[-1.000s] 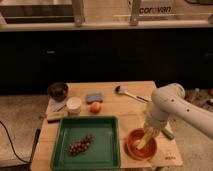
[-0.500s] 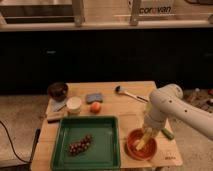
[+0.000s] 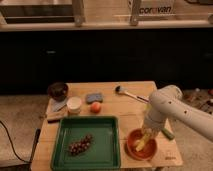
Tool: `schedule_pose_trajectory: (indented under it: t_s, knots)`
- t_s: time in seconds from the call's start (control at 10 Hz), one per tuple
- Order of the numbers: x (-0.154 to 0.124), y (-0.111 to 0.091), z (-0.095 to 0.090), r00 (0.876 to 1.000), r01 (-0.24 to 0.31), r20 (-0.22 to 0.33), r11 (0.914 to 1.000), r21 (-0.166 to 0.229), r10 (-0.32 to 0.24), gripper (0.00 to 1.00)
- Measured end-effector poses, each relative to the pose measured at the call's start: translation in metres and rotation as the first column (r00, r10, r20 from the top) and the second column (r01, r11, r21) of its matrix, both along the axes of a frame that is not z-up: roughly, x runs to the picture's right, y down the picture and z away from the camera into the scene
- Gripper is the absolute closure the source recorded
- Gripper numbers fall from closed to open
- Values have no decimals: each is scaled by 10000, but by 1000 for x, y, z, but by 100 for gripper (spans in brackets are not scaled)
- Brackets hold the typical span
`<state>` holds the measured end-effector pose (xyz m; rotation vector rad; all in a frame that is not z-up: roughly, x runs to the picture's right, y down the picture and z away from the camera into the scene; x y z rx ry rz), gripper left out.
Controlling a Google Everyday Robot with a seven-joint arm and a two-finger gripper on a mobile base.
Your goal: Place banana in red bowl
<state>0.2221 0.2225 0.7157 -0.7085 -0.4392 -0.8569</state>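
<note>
The red bowl [image 3: 141, 148] stands at the front right of the wooden table [image 3: 115, 107]. The yellow banana [image 3: 140, 143] lies inside the bowl. My white arm comes in from the right and bends down over the bowl. My gripper [image 3: 148, 131] hangs just above the bowl's far rim, at the banana's upper end. Whether it still touches the banana does not show.
A green tray [image 3: 90, 142] with dark grapes [image 3: 80, 145] lies left of the bowl. Behind it are an orange fruit [image 3: 95, 106], a white cup [image 3: 74, 105], a blue sponge [image 3: 93, 97], a dark bowl [image 3: 58, 90] and a brush [image 3: 129, 93]. A green object [image 3: 167, 132] lies right of the arm.
The arm has shifted slightly left and the gripper has stayed over the red bowl with the banana in the bowl. Nothing else moved.
</note>
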Motion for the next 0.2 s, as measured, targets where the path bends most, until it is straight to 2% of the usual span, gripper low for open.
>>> schedule_pose_trajectory:
  t_s: [0.2]
  knots:
    - [-3,3,1,9997,105,232,9999,9,-106,47]
